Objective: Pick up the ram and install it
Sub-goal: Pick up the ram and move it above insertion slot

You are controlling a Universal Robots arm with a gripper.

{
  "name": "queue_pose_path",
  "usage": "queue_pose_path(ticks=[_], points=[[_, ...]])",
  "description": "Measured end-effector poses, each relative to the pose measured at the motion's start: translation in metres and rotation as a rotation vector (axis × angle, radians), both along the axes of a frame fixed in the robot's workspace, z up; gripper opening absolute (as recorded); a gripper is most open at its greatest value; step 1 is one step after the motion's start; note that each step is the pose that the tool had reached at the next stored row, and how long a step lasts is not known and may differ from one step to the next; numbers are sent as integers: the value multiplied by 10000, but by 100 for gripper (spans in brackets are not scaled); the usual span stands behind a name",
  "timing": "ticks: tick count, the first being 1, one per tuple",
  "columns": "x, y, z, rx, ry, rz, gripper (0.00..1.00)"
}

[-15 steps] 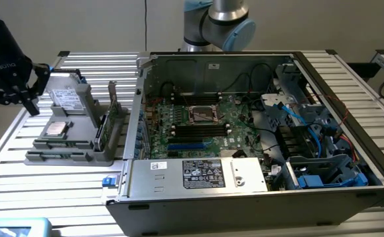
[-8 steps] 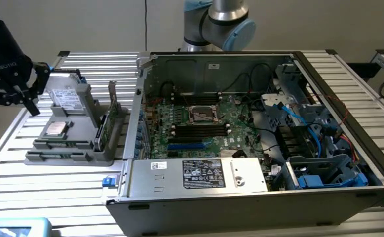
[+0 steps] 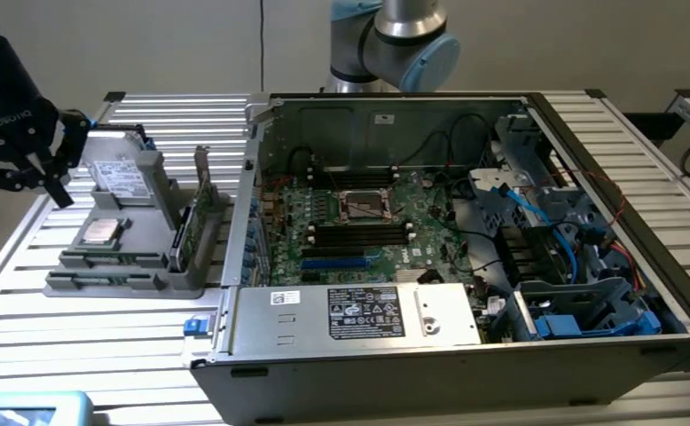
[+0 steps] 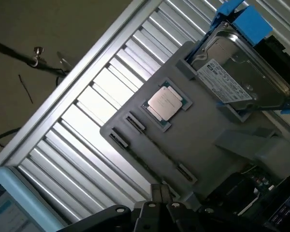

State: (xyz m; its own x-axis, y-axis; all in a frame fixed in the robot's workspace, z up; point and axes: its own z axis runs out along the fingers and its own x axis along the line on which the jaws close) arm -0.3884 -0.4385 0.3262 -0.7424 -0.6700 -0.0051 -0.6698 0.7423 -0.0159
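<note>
Careful now: your claw (image 4: 157, 193) is pinched shut with nothing in it, poised near the end of the grey holder (image 4: 208, 125). Drop like that and you likely knock the ram (image 4: 157, 149) instead of straddling it. It stands edge-up in the holder's long slot, a thin dark strip, colour unclear

The arm is reaching out to one side, its gripper closed.

The robot's arm (image 3: 395, 40) is standing at the back, its grey joints with pale blue caps rising out of the top of the exterior view. The black gripper (image 3: 51, 182) is hanging at the exterior view's left, well apart from those joints, tilting with its fingers pointing downward and a small blue light glowing on its body. In the wrist view the dark fingers (image 4: 157, 193) are pressing together.
</note>
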Motion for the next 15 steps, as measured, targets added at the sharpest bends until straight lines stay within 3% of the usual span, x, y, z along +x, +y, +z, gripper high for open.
queue_pose_path(ticks=[15], points=[[0, 0, -11, 0, 1, 2740, 11]])
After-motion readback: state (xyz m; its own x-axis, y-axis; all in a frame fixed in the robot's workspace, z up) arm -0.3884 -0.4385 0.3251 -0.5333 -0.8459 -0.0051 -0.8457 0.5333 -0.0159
